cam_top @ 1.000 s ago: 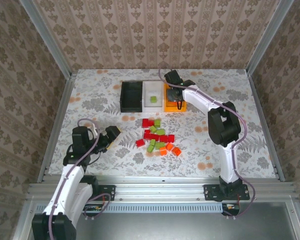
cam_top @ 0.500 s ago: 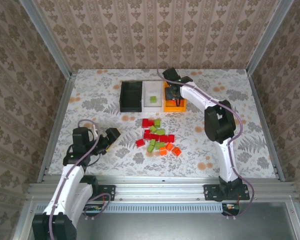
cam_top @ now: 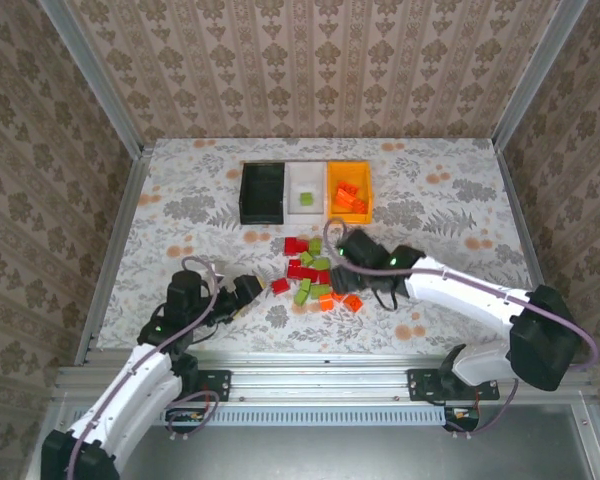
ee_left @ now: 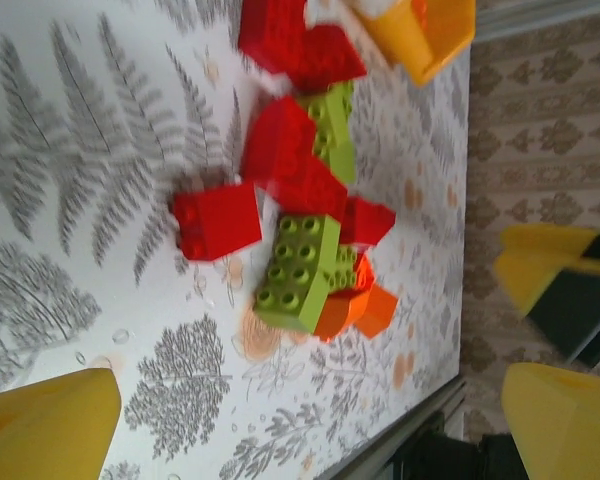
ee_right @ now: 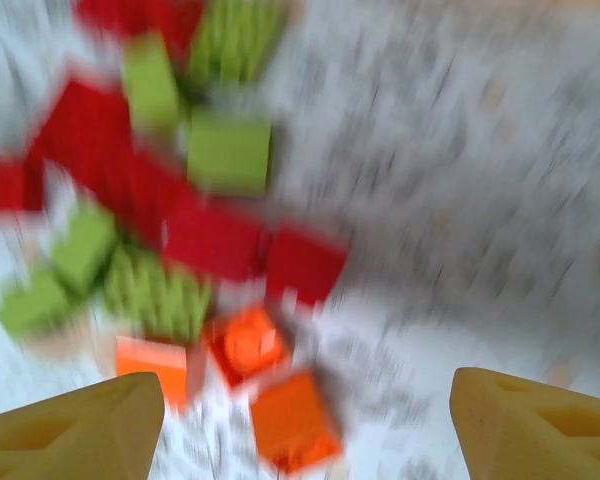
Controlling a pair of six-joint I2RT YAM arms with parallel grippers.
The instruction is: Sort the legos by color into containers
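Right gripper point(cam_top: 336, 268), back from the orange bin point(cam_top: 348, 217), hangs wide open and empty over the pile point(cam_top: 313, 272), ready for another brick; left gripper point(cam_top: 244, 290), open too, has crept closer.

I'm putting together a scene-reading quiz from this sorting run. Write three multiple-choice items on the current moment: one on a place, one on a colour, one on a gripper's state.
1. Where does the lone sorted lime green brick lie?
A. black bin
B. white bin
C. orange-yellow bin

2. What colour are the bricks in the orange-yellow bin?
A. red
B. lime green
C. orange

3. How do the right gripper's jaws stand?
A. open and empty
B. shut on a red brick
C. shut on a green brick

Answers:
1 B: the brick sits in the middle bin, right of the black bin.
2 C: every brick there is orange.
3 A: the right wrist view shows the jaws wide apart above the pile, nothing between them.
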